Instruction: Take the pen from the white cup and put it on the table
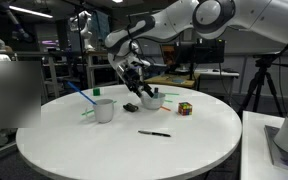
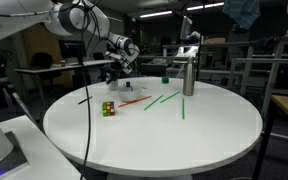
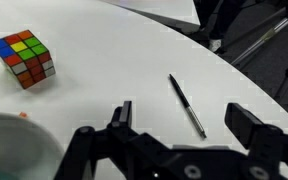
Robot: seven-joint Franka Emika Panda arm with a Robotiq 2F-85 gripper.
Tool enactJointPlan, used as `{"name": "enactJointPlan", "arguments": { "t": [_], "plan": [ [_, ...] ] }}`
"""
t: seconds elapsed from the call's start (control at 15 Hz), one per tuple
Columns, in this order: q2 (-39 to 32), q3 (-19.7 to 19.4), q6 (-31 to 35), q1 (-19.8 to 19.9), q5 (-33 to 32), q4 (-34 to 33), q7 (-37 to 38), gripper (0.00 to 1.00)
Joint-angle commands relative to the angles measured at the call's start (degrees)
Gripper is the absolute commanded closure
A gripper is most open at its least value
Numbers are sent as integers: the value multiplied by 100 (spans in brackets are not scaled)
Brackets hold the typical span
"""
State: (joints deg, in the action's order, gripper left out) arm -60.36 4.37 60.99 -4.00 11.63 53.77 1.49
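**Exterior view.** The pen (image 1: 154,133) lies flat on the table (image 1: 199,145), in front of the Rubik's cube (image 1: 185,108) and well apart from it. The white cup (image 1: 105,111) stands far to the cube's side, with a light-blue stick (image 1: 81,92) leaning out of it. The gripper (image 1: 137,92) hangs over a squat white bowl (image 1: 152,101) just beside the cube. Its jaws are open.

**Exterior view, opposite side.** The gripper (image 2: 120,72) sits above and behind the Rubik's cube (image 2: 109,109). Green sticks (image 2: 164,100) lie on the table (image 2: 194,145) to the cube's side. The pen cannot be picked out with confidence.

**Wrist view.** The gripper (image 3: 179,114) is spread wide with nothing between its fingers (image 3: 122,113). The pen (image 3: 187,105) rests on the white top, across from the Rubik's cube (image 3: 22,58) and clear of it.

**Risks (judgement).** The placement looks done. The pen is thin and round and could roll on the smooth top if nudged. On retreat, a low or sideways move could clip the squat bowl below the fingers, tipping it or pushing it into the cube.
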Motion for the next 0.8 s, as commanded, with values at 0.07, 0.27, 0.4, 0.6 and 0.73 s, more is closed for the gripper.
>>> {"name": "enactJointPlan", "arguments": {
  "t": [0.07,0.27,0.4,0.6,0.73],
  "plan": [
    [440,-203,-34,-243,-543,-429,211,0],
    [773,-348,240,-341,-955,-514,284,0],
    [982,-408,537,-394,-1156,-514,310,0],
    [1303,-457,1212,-457,-1336,-379,475,0],
    [1527,-476,1639,-504,-1410,-269,624,0]
  ]
}}
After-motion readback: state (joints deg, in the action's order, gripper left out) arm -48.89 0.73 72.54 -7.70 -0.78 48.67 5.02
